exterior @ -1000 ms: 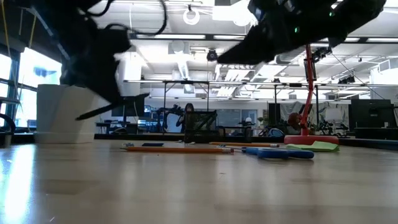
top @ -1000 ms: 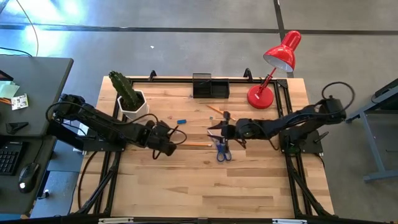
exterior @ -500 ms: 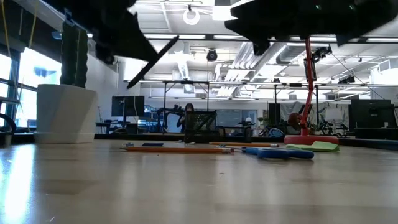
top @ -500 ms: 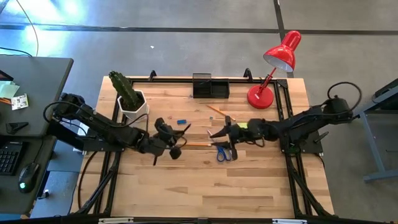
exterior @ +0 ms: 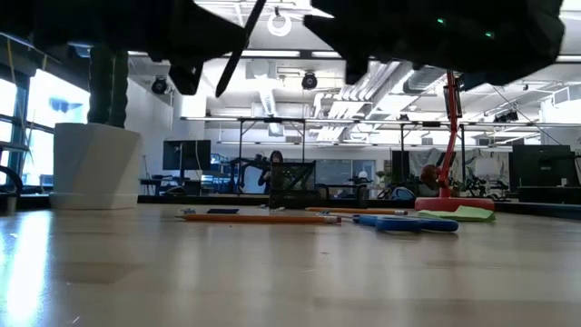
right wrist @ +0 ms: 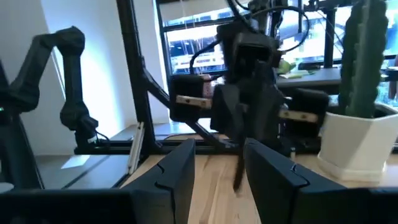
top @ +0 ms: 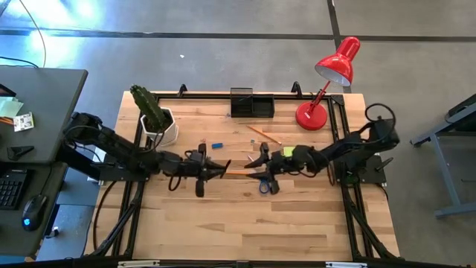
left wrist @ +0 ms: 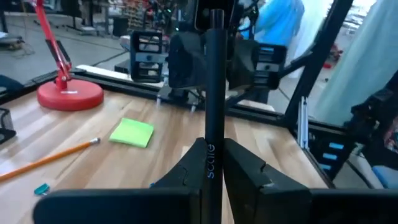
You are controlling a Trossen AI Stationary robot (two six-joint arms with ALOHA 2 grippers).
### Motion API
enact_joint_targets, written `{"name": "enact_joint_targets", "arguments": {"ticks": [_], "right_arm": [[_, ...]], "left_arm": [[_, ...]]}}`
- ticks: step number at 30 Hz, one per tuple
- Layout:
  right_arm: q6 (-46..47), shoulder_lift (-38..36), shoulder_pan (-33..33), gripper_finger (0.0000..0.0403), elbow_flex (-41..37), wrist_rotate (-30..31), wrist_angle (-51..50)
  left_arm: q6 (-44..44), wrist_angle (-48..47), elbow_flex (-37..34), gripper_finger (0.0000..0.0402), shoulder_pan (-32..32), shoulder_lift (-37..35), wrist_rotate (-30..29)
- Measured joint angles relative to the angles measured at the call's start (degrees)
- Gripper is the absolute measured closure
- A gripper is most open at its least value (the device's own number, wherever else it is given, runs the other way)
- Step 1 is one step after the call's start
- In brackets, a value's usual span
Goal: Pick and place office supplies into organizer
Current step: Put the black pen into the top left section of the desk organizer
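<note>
Over the last second the dark pen [left wrist: 214, 87], pinched in the left claw [top: 217, 170], has been swung nearly upright and carried mid-bench towards the open, empty right claw [top: 256, 161], suggesting a handover; the organizer [top: 251, 103] waits at the far edge.

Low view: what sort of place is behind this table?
Probably a robotics lab or open workshop hall. Ceiling lights and exposed ducts run overhead, monitors and equipment stands fill the background, and the wooden table sits on a bare concrete floor.

Dark pen [left wrist: 214, 93] held aloft, scissors [top: 265, 181] flat, seemingly
</note>
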Motion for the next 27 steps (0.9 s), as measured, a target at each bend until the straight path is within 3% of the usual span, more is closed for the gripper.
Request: {"name": "enact_joint_targets", "arguments": {"ticks": [8, 18, 23, 27], "right_arm": [[-2.2, 4.3, -1.1, 0.0259, 9.2, 0.3, -7.9], [-2.8, 6.8, -1.3, 0.0209, 14.3, 1.0, -11.0], [-2.8, 6.9, -1.3, 0.0210, 14.4, 1.6, -11.7], [-3.5, 6.9, -1.3, 0.0233, 14.4, 1.3, -11.5]], "left_arm": [[3.2, 0.8, -0.4, 0.0372, 0.9, 0.7, 5.6], [3.8, 1.6, -0.4, 0.0372, 0.9, 2.0, 5.8], [3.8, 2.1, -0.4, 0.0366, 0.9, 2.0, 5.8], [3.5, 1.7, -0.4, 0.0365, 0.9, 2.0, 5.8]]}}
